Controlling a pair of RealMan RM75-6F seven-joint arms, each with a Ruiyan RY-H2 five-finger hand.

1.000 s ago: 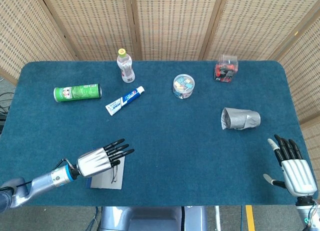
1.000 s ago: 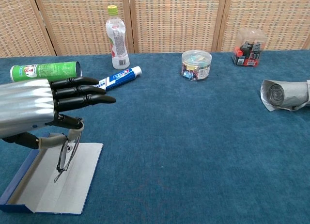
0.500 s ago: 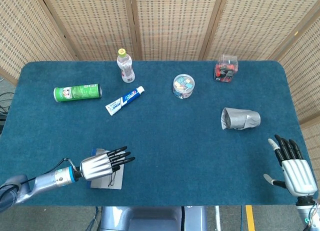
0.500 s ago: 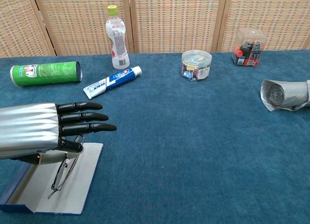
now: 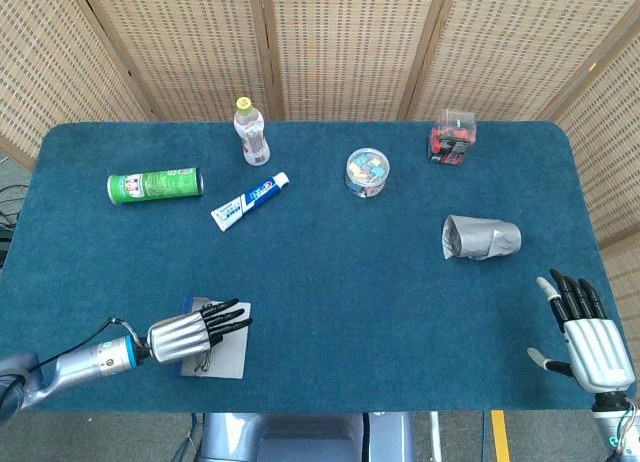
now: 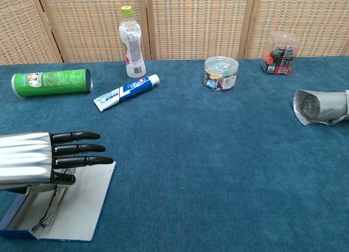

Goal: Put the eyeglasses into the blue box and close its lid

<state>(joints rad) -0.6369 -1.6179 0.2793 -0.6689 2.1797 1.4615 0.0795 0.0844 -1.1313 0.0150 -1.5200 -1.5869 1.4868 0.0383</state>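
Since a second ago our left hand (image 6: pixel 41 156) has sunk low over the open blue box (image 6: pixel 82 205), fingers straight, thumb pinching the eyeglasses (image 6: pixel 48 208), which now hang inside the box under the palm. Our right hand (image 5: pixel 583 327) stays open and empty, far across the blue cloth table (image 5: pixel 340 272). Beyond the fingers lie a toothpaste tube (image 6: pixel 126 91) and green can (image 6: pixel 52 81). Wicker screens (image 5: pixel 340 42) stand behind.

I see a table (image 5: pixel 330 272) covered with dark blue cloth. Behind it stand woven rattan screen panels (image 5: pixel 350 42) in wooden frames. The light is even.
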